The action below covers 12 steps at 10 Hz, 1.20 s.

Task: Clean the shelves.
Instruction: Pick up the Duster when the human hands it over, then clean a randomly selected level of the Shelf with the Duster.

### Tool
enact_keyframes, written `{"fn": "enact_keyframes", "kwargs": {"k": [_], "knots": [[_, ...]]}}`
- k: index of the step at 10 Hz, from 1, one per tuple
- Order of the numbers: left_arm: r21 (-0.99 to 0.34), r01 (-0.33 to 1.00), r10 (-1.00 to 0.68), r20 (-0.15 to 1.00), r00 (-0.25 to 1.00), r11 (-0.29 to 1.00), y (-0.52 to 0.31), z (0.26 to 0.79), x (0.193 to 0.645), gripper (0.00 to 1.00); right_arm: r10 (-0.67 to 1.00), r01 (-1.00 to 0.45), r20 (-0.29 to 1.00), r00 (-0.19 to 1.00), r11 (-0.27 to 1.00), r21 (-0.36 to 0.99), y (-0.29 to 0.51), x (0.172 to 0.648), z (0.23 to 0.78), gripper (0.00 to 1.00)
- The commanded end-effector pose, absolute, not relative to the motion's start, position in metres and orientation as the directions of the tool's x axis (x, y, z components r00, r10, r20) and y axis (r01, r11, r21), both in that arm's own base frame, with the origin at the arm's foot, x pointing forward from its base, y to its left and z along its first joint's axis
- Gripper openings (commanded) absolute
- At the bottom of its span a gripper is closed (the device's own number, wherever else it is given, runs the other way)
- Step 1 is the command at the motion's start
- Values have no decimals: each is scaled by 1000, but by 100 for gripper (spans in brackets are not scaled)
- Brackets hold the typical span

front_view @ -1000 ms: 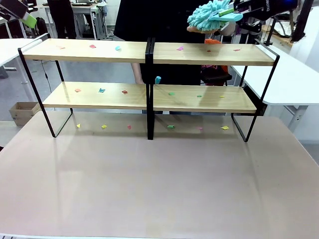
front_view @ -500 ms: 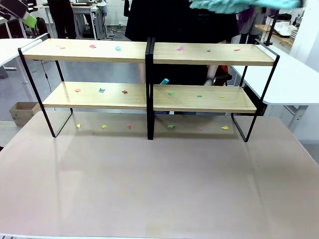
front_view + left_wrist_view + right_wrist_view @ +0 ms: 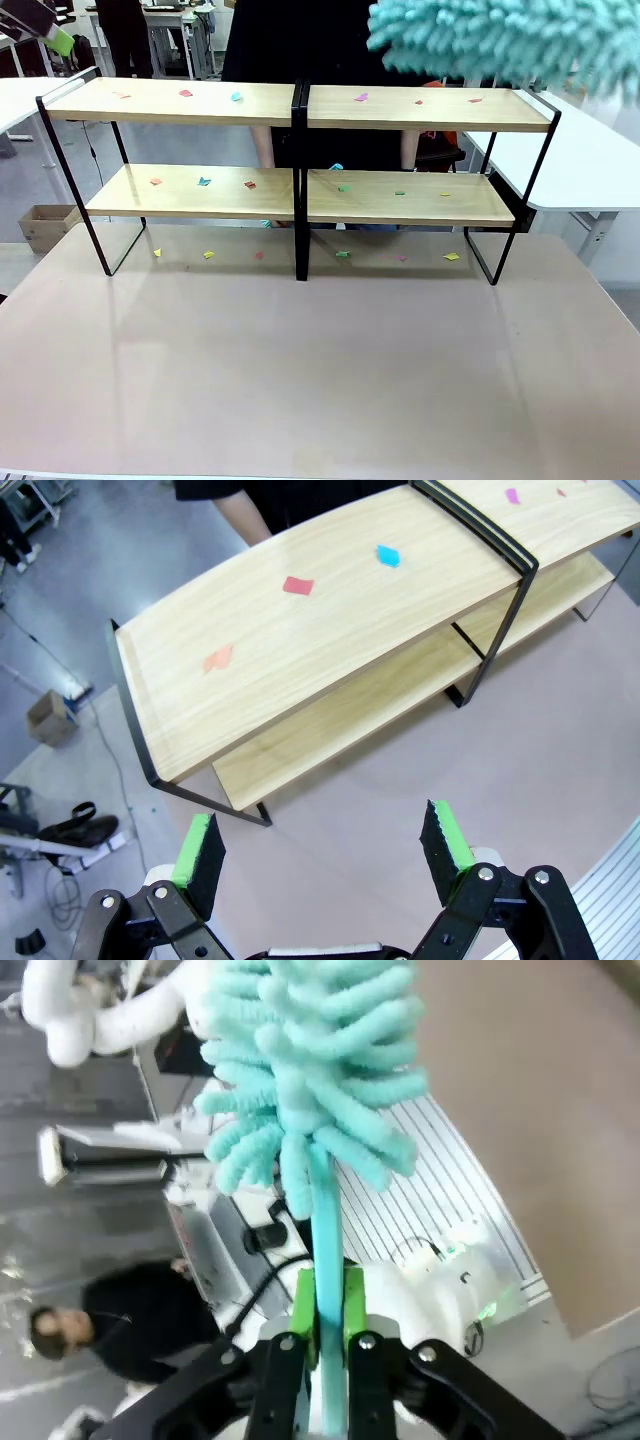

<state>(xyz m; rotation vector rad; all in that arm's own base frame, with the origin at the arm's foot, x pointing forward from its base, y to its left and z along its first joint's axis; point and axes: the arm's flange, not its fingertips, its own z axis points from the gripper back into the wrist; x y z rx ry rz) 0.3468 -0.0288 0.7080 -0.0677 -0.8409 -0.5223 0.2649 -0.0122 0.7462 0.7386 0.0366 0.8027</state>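
Front view: the shelves (image 3: 200, 102) stand across the far half of the table (image 3: 320, 380), two sections joined side by side at the middle, each with an upper and a lower light wooden board in a thin black frame. Small coloured paper scraps (image 3: 204, 182) lie scattered on all four boards and on the table under the lower boards. A fluffy teal duster (image 3: 500, 40) hangs large and close to the camera at the upper right, above the right section's top board and not touching it. A person in dark clothes (image 3: 300, 40) stands just behind the shelves. A cardboard box (image 3: 45, 225) sits on the floor at the left, and a white side table (image 3: 580, 160) stands beside the right end.

Left wrist view looks down on one end of the shelves (image 3: 330, 620), where red, orange and blue scraps lie on the top board. The left jaws are spread wide, the green pads (image 3: 197, 852) well apart with nothing between them, hovering above the table (image 3: 450, 770) near that end of the rack.

Right wrist view: the right jaws are pressed together on the duster's (image 3: 300, 1070) thin teal handle, the green pads (image 3: 303, 1305) pinching it from both sides. The fluffy head rises straight up from the grip. A person in dark clothes (image 3: 130, 1335) appears sideways at the lower left.
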Motion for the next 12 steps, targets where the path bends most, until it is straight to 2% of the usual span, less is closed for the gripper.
{"fn": "enact_keyframes", "kwargs": {"k": [1, 2, 3, 12], "knots": [[143, 467, -413, 726, 550, 873, -28, 708, 347, 100, 642, -629, 224, 733, 513, 584, -21, 273, 707, 0], [143, 467, -413, 726, 550, 873, -28, 708, 347, 100, 559, -573, 200, 805, 643, 508, -13, 283, 692, 0], [143, 467, -413, 726, 550, 873, -28, 708, 347, 100, 676, -640, 220, 704, 468, 609, -22, 269, 725, 0], [143, 467, -413, 726, 550, 873, -28, 708, 347, 100, 676, -640, 220, 704, 468, 609, -22, 269, 725, 0]]}}
